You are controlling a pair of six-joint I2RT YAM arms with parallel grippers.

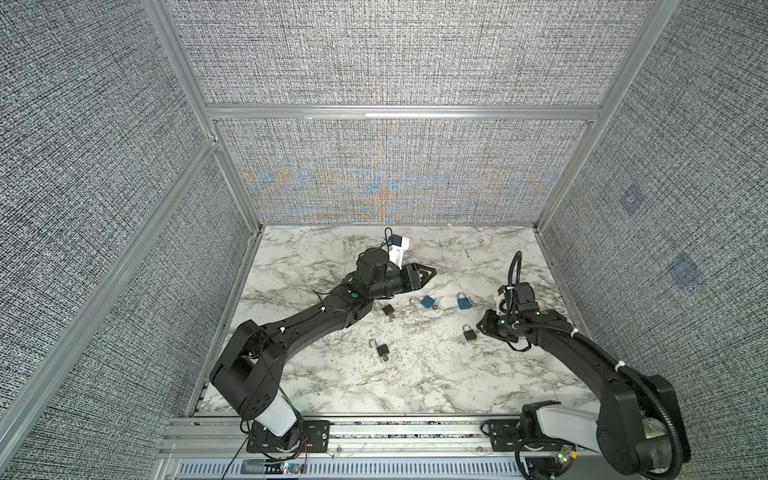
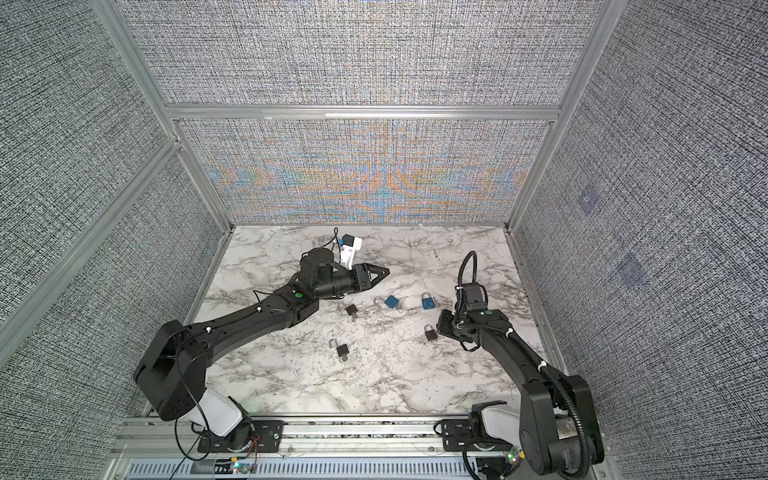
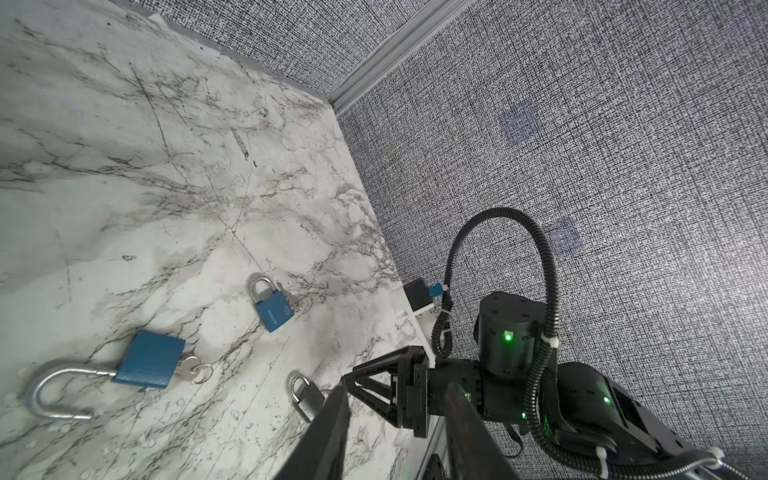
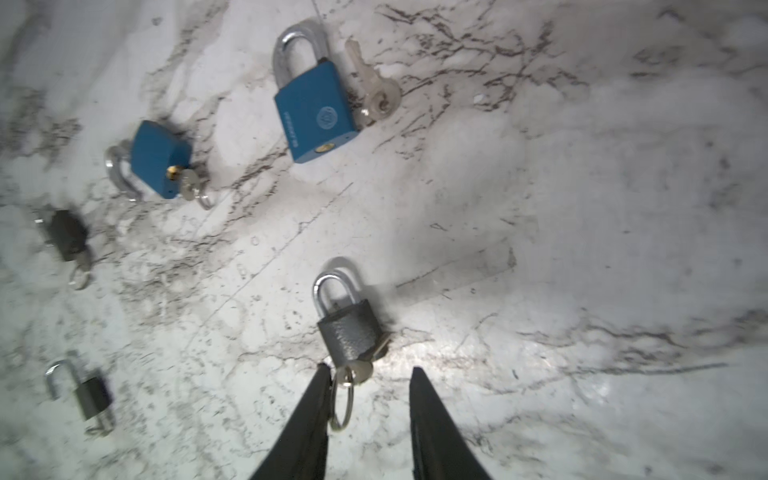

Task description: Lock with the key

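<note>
My left pincer (image 1: 432,272) hangs above the table (image 1: 415,374), its fingers parted round nothing. Left of my right pincer lies the blue padlock (image 4: 160,160), its shackle open and its edges blurred. The grey padlock (image 4: 351,332) lies flat, shackle shut, just before my right pincer (image 4: 369,368), which is spread. The key (image 4: 360,370) sits in its keyhole, with the ring (image 4: 351,399) touching one finger (image 4: 318,399). From above, my wrist hides those fingertips.
</note>
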